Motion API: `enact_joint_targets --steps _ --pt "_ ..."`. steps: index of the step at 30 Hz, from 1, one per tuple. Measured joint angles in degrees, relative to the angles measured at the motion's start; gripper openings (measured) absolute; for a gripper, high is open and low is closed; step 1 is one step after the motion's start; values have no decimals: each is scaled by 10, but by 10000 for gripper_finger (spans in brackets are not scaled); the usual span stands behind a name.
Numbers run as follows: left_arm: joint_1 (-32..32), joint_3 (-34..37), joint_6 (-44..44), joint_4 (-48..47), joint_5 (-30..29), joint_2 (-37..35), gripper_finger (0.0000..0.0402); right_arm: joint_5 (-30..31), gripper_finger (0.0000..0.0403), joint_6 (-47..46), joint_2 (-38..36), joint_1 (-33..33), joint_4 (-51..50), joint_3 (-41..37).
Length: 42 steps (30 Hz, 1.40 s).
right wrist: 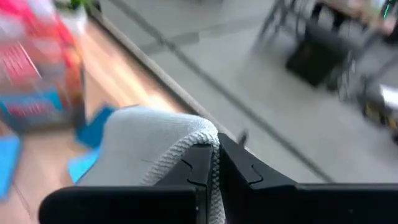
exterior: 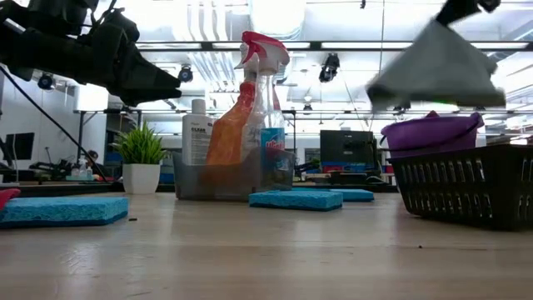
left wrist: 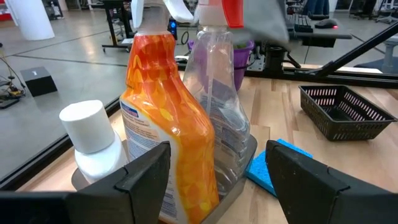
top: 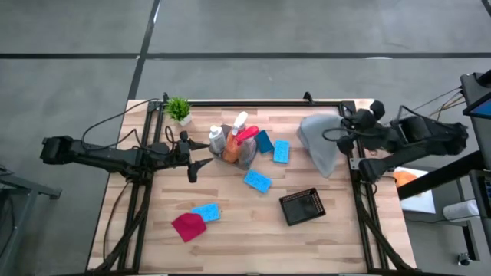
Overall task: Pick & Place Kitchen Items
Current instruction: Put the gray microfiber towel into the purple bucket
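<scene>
Fingers of the right gripper (right wrist: 214, 165) were seen pinched on a fold of the grey cloth (top: 321, 140), which was held lifted above the table's right side, hanging clear of the wood in the low view. Fingers of the left gripper (left wrist: 217, 177) were spread wide and empty, lined up just short of the orange-and-white bottle (left wrist: 163, 118), which stood in a small grey caddy (top: 247, 156) with the white bottle (left wrist: 93, 140) and the pink-trigger spray bottle (left wrist: 217, 93).

A carry of the cloth was judged to be the step in hand. No target could be told for certain; the black basket (top: 301, 206) lay nearest toward the front. For the next move, the cloth would need to be brought over its destination and lowered before release, so it is not draped across the blue sponges (top: 258, 181) nearby.
</scene>
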<state>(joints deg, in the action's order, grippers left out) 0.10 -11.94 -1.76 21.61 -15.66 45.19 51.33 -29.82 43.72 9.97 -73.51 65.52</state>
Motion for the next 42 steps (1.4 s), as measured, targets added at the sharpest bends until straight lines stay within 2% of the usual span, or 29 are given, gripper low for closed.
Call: enact_joint_targets --steps 4,10,17,25,29,36,42 --pt "0 0 0 0 0 0 264 -86 18 1 22 -90 -56 18" --pt "0 0 0 0 0 0 264 -163 18 56 51 -188 -72 27" --pt "0 0 -1 0 0 0 264 -261 18 119 117 -248 -51 27" --pt "0 0 -2 0 0 0 264 -342 18 205 211 -312 -7 20" --pt "0 0 -2 0 0 0 264 -408 18 250 242 -356 26 -4" --pt "0 0 -2 -7 0 0 264 -477 18 303 267 -435 107 -82" --pt "0 0 -1 -7 0 0 264 -502 18 326 294 -483 185 -175"
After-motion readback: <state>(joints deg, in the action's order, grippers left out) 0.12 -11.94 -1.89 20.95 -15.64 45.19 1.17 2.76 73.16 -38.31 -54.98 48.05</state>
